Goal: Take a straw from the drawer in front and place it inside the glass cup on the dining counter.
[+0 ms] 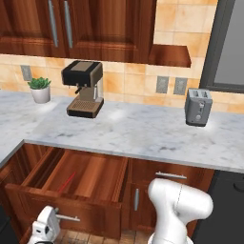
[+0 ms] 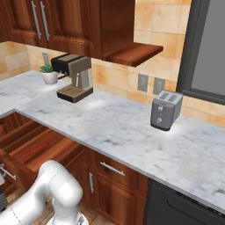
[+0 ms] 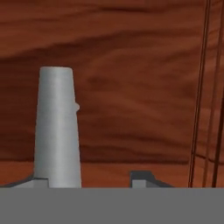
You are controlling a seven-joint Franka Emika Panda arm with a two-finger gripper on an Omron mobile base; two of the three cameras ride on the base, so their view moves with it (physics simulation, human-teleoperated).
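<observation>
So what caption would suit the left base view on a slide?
Open drawer with red straw inside, below a marble worktop.

Orange tiled backsplash (image 1: 133, 81), wood cabinets (image 1: 105, 24)

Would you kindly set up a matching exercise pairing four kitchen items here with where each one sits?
Things:
1. thin red straw
2. grey metal toaster
3. small green plant in a white pot
4. black and brown coffee machine

Places:
A. worktop, far left
B. inside the open wooden drawer
C. worktop, right
D. worktop, between plant and toaster

Pairs: 1-B, 2-C, 3-A, 4-D
</observation>
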